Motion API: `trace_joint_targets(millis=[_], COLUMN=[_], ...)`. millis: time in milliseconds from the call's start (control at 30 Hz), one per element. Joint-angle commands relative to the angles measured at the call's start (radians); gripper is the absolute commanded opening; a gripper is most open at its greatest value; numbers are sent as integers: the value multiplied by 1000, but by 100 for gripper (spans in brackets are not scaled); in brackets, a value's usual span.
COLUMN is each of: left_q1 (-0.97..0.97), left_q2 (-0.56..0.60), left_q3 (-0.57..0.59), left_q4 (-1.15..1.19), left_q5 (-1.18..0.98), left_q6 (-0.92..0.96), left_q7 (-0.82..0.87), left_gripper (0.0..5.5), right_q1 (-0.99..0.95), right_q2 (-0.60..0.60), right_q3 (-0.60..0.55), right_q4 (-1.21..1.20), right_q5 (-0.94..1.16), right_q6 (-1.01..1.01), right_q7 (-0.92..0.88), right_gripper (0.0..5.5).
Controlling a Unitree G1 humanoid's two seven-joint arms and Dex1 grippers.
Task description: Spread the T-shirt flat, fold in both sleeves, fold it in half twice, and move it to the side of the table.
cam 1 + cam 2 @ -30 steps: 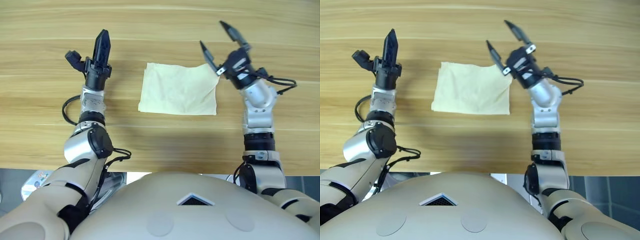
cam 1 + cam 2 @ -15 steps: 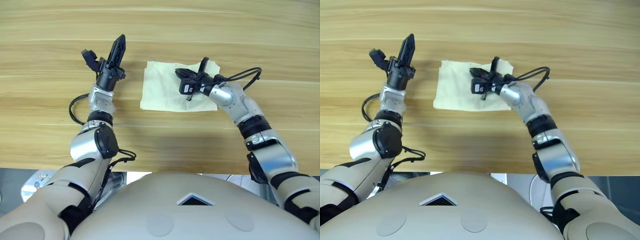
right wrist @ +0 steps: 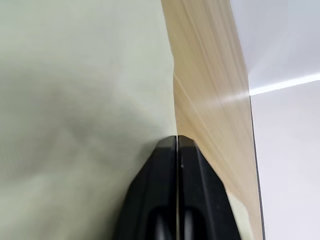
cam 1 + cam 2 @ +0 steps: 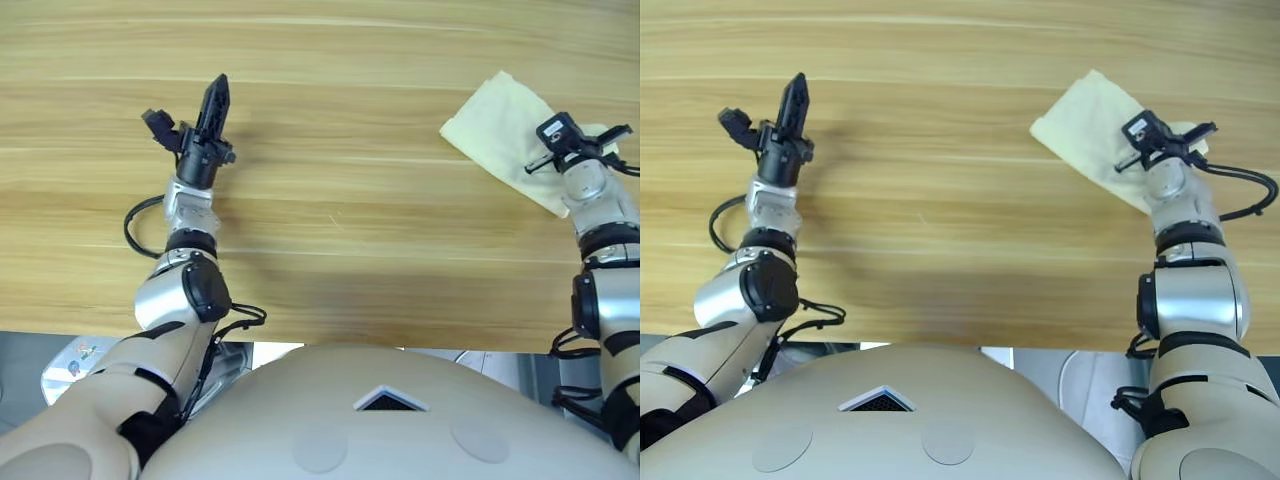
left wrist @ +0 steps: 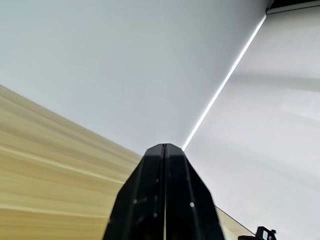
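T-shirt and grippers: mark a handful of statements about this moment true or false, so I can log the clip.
1. The T-shirt lies as a folded packet near the right side of the table. True.
2. The left gripper holds a corner of the T-shirt. False: it is far from the shirt, above bare wood on the left.
3. The right gripper is on the T-shirt. True.
4. The left gripper's fingers are spread wide. False: they are closed together.
5. The T-shirt's sleeves lie spread out to both sides. False: no sleeve shows; the shirt is folded up.
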Motion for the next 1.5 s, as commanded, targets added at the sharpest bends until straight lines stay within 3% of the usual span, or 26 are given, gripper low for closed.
trace_joint_targets(millis=[33, 300, 500, 667, 800, 933, 1133, 1233, 1367, 1500], left_q1=[46, 77, 92, 93, 93, 89, 86, 85, 77, 66], left_q2=[15, 31, 29, 33, 32, 31, 31, 32, 32, 35], left_q3=[20, 33, 31, 29, 25, 19, 12, 13, 12, 10], left_q4=[-17, -28, -45, -47, -45, -36, -18, -13, -2, 14], left_q5=[-15, -5, -6, -3, 1, 8, 20, 20, 20, 23], left_q6=[-2, -21, -27, -26, -32, -44, -66, -70, -70, -71], left_q7=[7, 16, 15, 17, 18, 25, 29, 27, 28, 40], left_gripper=[1, 1, 1, 1, 1, 1, 1, 1, 1, 1], right_q1=[116, 125, 308, 457, 468, 417, 389, 396, 501, 524], right_q2=[24, -10, -118, -199, -214, -183, -85, -43, 8, 44], right_q3=[31, 9, 39, -40, -121, -256, -370, -372, -217, -76], right_q4=[82, 19, -250, -566, -670, -754, -954, -1051, -1232, -1141], right_q5=[-15, 50, 52, 77, 62, 107, 225, 314, 536, 621], right_q6=[74, 39, -52, 79, 205, 238, 142, 30, -172, -281], right_q7=[68, 123, 224, 218, 129, -10, -56, 21, 341, 619], right_gripper=[2, 2, 2, 2, 2, 2, 2, 2, 2, 2])
